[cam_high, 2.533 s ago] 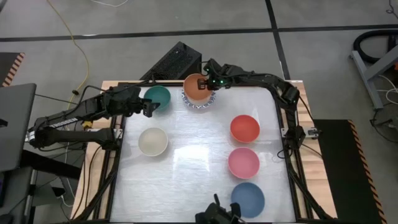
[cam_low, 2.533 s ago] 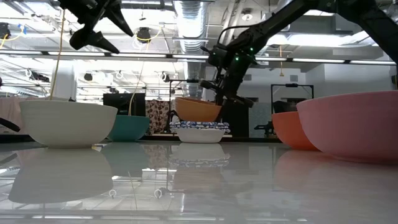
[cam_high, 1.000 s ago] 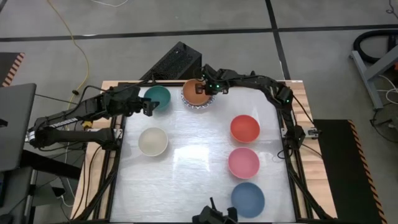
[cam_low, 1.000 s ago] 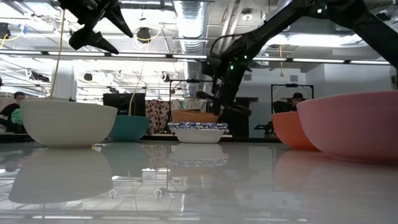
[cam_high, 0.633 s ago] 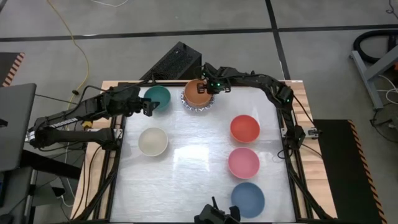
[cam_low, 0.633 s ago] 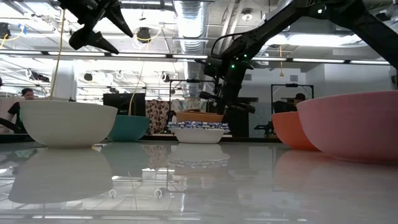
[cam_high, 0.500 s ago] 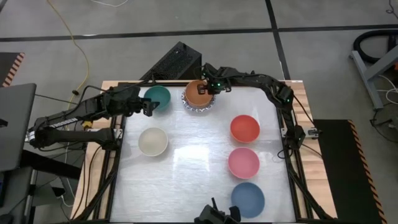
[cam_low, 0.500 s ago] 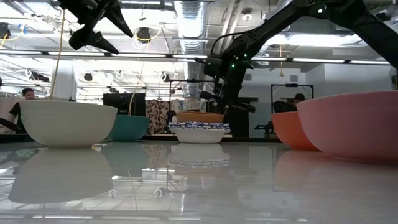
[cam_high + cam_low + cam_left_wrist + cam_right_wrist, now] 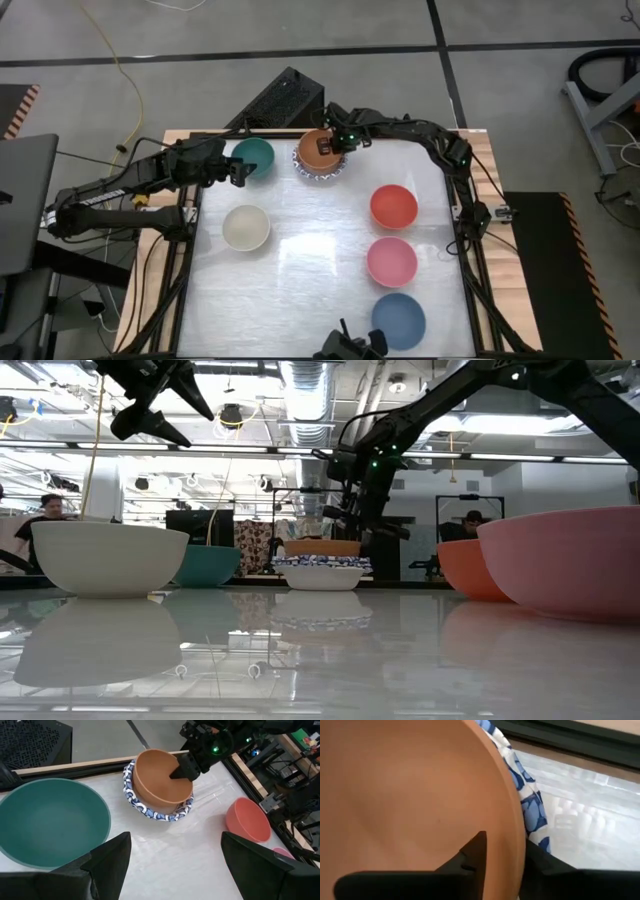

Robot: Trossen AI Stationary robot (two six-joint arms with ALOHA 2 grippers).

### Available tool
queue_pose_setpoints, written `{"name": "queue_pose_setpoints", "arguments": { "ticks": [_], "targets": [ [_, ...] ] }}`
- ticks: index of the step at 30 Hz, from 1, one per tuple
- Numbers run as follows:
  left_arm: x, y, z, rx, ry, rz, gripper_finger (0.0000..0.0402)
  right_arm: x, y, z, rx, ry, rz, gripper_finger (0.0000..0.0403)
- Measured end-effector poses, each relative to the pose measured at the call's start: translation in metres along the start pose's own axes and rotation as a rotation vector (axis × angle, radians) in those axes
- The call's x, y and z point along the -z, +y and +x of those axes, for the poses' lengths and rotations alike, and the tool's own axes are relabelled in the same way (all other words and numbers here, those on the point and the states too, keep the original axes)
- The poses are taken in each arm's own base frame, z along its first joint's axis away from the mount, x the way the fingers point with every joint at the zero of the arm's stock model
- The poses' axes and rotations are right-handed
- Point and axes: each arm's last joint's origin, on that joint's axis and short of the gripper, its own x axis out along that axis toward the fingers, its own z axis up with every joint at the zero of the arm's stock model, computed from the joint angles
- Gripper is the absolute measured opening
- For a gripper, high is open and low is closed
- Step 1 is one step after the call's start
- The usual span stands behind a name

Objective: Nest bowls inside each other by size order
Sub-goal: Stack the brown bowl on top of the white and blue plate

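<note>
Two bowls are stacked at the top centre of the overhead picture: the orange bowl point(image 9: 319, 149) sits inside a white bowl with a blue patterned rim point(image 9: 312, 169), whose edge peeks out at the sides and front. The right gripper point(image 9: 338, 143) is at the orange bowl's rim, one finger inside and one outside; its wrist picture shows the fingers straddling the wall, but whether they pinch it or have let go I cannot tell. From table level the orange bowl point(image 9: 322, 547) rests low in the patterned bowl point(image 9: 321, 571).

Just left of the stack sits the teal bowl point(image 9: 253, 155), and the left gripper point(image 9: 238, 172) hovers at its left edge with fingers spread wide and nothing between them. Below that, at centre left, is the cream bowl point(image 9: 245, 227). Down the right side runs a column, well apart from the stack: the red bowl point(image 9: 393, 206), the pink bowl point(image 9: 391, 261), then the blue bowl point(image 9: 398, 320) near the bottom edge. All rest on the glossy white table point(image 9: 310, 260). A person point(image 9: 48, 508) shows far off at the left of the table-level picture.
</note>
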Motion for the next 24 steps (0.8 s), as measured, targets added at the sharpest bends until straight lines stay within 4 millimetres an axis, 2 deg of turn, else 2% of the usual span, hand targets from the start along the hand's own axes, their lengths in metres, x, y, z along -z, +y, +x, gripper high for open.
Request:
{"name": "queue_pose_setpoints", "arguments": {
  "ticks": [8,13,18,24],
  "targets": [
    [0.000,0.000,0.000,-0.003,0.003,0.001,0.0297,0.000,0.000,-0.002,-0.007,0.000,-0.042,0.0164],
    [0.000,0.000,0.000,-0.002,0.004,0.001,0.0297,-0.004,0.002,-0.011,-0.036,-0.008,-0.053,0.0193],
    [0.001,0.000,0.000,0.022,0.027,0.000,0.0297,-0.016,0.009,-0.028,-0.049,-0.032,-0.114,0.0208],
    [0.001,-0.001,0.000,0.037,0.041,0.000,0.0297,-0.029,0.013,-0.055,-0.032,-0.055,-0.156,0.0207]
  ]
}}
